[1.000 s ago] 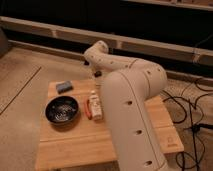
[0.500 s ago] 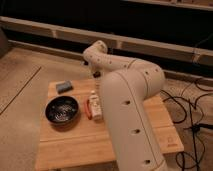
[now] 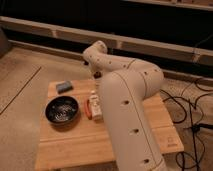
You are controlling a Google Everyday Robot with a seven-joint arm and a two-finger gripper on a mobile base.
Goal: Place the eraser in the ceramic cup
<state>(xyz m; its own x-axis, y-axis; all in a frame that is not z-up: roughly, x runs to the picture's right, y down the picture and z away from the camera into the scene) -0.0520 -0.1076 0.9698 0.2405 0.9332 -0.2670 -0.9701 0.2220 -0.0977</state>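
Over the last second almost nothing has shifted: the white, jointed robot arm [image 3: 125, 100] holds the same bend across the pale wooden tabletop [image 3: 65, 145], and its gripper [image 3: 97, 75] remains well above the table's far edge, about midway along it. How wide the gripper stands, or whether it has hold of anything, cannot be told. It shows only as a small dark tip under the wrist. Neither the small black eraser nor the cream ceramic cup can be made out. Both may lie behind the arm's bulk near the far edge, so the task looks to be at the point of delivery, neither visibly done nor undone.

Elsewhere on the tabletop, a flat blue-grey rectangular pad [image 3: 63, 86] sits near the far left corner. A wide black bowl [image 3: 62, 110] rests by the left edge, and a small white bottle [image 3: 95, 107] stands near the centre, just beside the arm. The table stands on a speckled grey floor [image 3: 20, 100], with black cables [image 3: 192, 120] trailing off the right edge side and a dark wall with pale horizontal rails [image 3: 60, 30] behind.
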